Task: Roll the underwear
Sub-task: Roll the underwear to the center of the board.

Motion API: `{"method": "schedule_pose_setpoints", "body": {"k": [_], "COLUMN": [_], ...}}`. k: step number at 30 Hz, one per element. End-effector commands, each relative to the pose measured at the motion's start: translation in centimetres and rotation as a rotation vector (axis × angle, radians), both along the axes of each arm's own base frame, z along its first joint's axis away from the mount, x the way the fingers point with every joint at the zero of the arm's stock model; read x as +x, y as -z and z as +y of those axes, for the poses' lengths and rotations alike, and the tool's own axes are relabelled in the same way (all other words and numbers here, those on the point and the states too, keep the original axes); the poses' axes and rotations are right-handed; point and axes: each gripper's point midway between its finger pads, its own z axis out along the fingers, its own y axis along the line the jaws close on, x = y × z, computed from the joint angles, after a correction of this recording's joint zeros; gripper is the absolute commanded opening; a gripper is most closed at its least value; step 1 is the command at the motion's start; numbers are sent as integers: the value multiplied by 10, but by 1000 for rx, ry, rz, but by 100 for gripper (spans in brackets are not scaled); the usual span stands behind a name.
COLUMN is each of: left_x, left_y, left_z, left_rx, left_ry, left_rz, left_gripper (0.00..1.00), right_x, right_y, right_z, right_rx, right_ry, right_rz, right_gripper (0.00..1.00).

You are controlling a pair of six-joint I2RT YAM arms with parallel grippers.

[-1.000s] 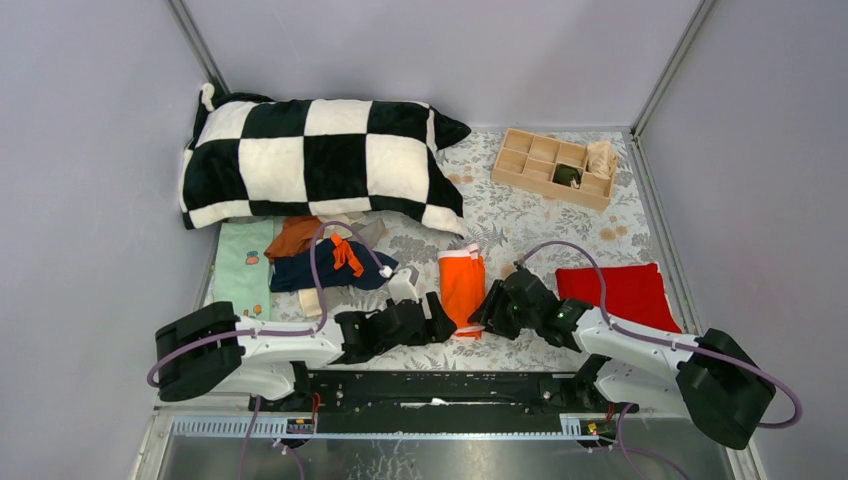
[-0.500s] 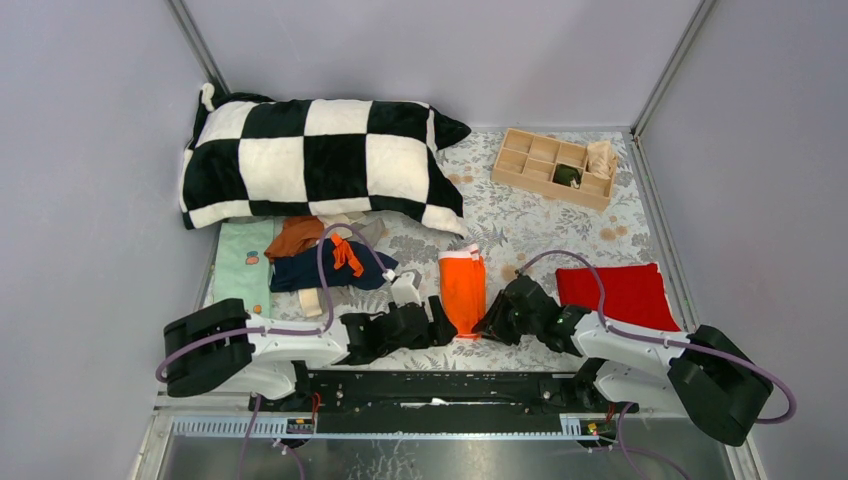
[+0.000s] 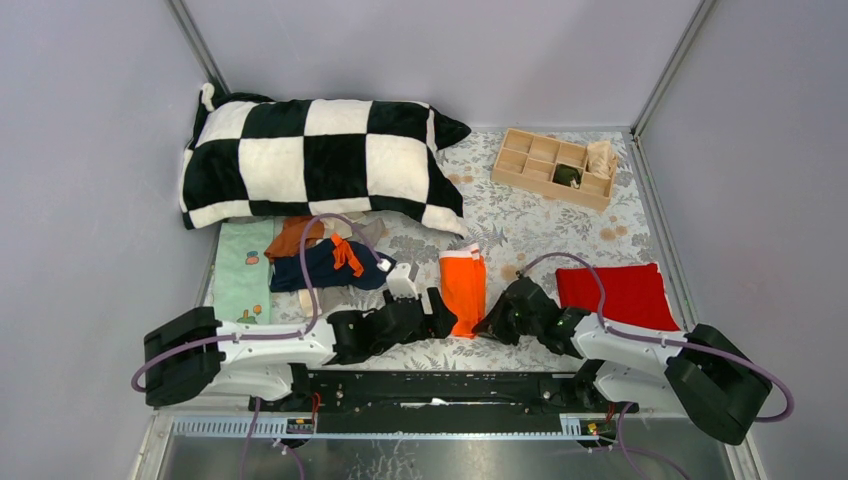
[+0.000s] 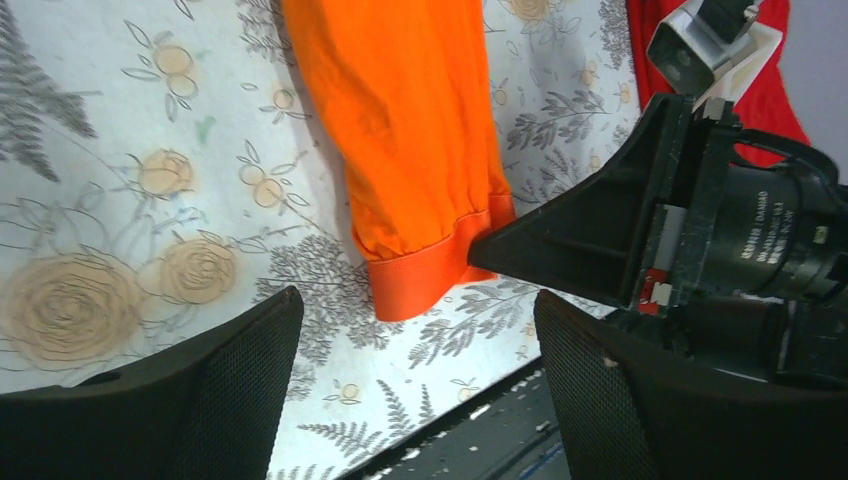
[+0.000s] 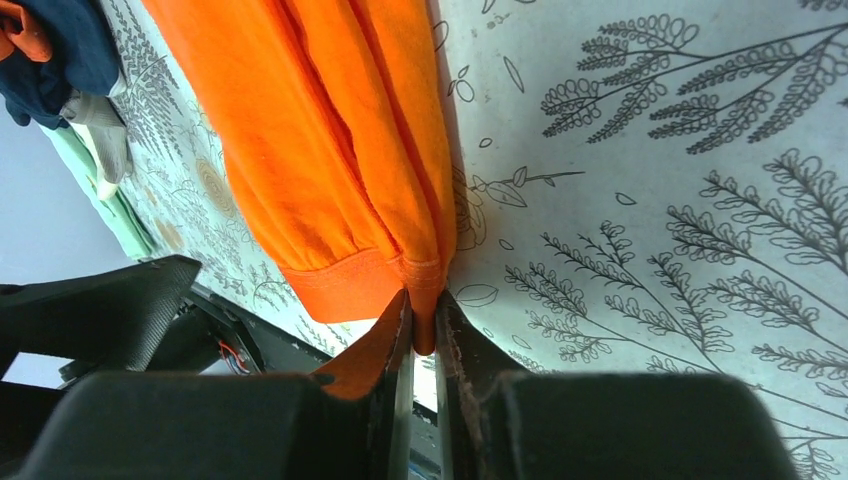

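- Plain lilac-grey walls close in three sides, with aluminium corner posts at the back.
- A white tabletop sheet printed with grey ferns and beige roses covers the work surface.
- A plump black-and-white checked pillow lies far left.
- A compartmented pale wooden tray lies far right.
- The light is soft and even.

The left arm lies low, pointing toward 3 o'clock, with the left gripper spread wide. The right arm points toward 10 o'clock, and the right gripper pinches the orange underwear.
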Motion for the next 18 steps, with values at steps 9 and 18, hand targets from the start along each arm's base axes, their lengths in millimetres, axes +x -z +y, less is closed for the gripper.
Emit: {"method": "schedule_pose_setpoints", "body": {"k": [9,18], "left_x": [16,23], "left_y": [-19,-27], "left_z": [48,67], "left_rx": [160,162], "left_ry": [55,47], "left_rz": [-296,-436], "left_gripper": [97,99], "right_x": [6,6], "right_y": [-18,-28], "right_z": [10,19], "right_rx": [-54,-45], "right_ry": [-73,-117], "right_rz": [-2,9], "right_gripper": [4,19]}}
